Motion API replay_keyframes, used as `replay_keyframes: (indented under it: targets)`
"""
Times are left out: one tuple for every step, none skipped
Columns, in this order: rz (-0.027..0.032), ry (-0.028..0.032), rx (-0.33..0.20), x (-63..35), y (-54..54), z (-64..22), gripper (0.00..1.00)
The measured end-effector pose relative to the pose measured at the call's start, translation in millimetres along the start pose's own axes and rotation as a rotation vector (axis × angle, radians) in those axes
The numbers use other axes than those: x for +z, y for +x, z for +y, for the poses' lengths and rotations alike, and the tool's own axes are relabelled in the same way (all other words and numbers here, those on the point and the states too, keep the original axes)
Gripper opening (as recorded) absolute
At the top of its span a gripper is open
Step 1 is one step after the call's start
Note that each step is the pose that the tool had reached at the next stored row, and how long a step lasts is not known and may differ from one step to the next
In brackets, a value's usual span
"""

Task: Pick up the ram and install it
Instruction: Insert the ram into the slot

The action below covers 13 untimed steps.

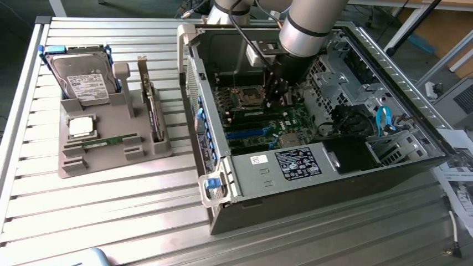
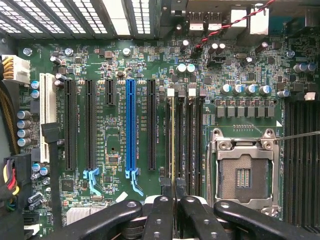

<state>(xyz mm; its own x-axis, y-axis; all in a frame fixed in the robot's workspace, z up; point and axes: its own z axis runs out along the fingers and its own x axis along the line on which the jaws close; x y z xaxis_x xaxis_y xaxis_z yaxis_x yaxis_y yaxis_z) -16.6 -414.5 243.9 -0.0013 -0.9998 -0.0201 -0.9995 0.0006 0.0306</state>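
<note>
On the desk [image 1: 111, 221], a green stick [image 1: 99, 143] lies flat in the tray [image 1: 74, 166]. Inside the case [image 1: 310, 199], our gripper [image 2: 173, 192] is clamped on the ram [image 2: 173, 145], edge-on over a slot [image 2: 170, 93]. We judge this the seating step; it calls for square alignment and even downward pressure.

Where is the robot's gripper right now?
In the exterior view the gripper is inside the open computer case, over the green motherboard; the wrist view puts it above the black memory slots, beside the empty processor socket.
</note>
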Motion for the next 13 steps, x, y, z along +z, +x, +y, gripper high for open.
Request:
replay_keyframes:
  targets:
    - [-0.0001,0.0001,0.000,0.3,0.0,0.0,0.12]
    - [-0.0002,0.0001,0.000,0.6,0.0,0.0,0.12]
    - [-0.0001,0.0000,0.000,0.8,0.0,0.0,0.12]
    - [0.0001,-0.0001,0.000,1.0,0.0,0.0,0.12]
    - [0.0002,-0.0001,0.000,1.2,0.0,0.0,0.12]
    - [0.0002,-0.0001,0.000,1.3,0.1,0.1,0.12]
    - [0.0001,0.0000,0.000,1.6,0.0,0.1,0.12]
    - [0.0001,0.0000,0.000,1.6,0.0,0.1,0.12]
    - [0.0002,0.0000,0.000,1.6,0.0,0.1,0.12]
    - [0.0002,-0.0001,0.000,1.6,0.1,0.1,0.12]
    - [0.0001,-0.0001,0.000,1.6,0.0,0.1,0.12]
    - [0.0000,0.0000,0.000,1.7,0.1,0.1,0.12]
    - [-0.0002,0.0001,0.000,1.7,0.2,0.1,0.12]
